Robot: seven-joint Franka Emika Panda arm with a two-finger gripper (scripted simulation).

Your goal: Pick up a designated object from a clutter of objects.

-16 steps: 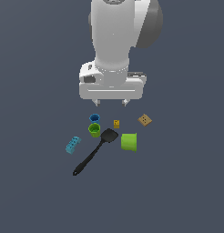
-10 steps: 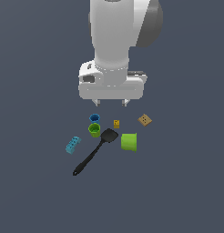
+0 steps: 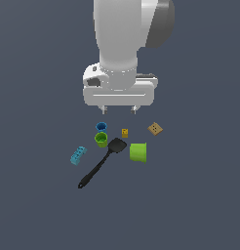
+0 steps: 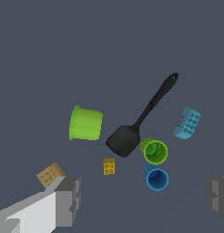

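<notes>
Now we hover above the clutter, hand (image 3: 119,109) spread and empty; next we must shift over the brick (image 3: 78,155).

- brick (image 3: 78,155) lies apart, toward the exterior view's left of the spatula (image 3: 101,163).
- two small cups (image 3: 101,133) stand touching, beside the spatula's blade.
- large cup (image 3: 138,152) lies on its side.
- cracker (image 3: 155,129) lies beyond it, block (image 3: 124,133) off to one side.

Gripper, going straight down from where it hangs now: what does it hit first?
Probably nothing: the gripper seems to hang over bare floor, blue cup and yellow block just ahead. Depth unclear.
</notes>
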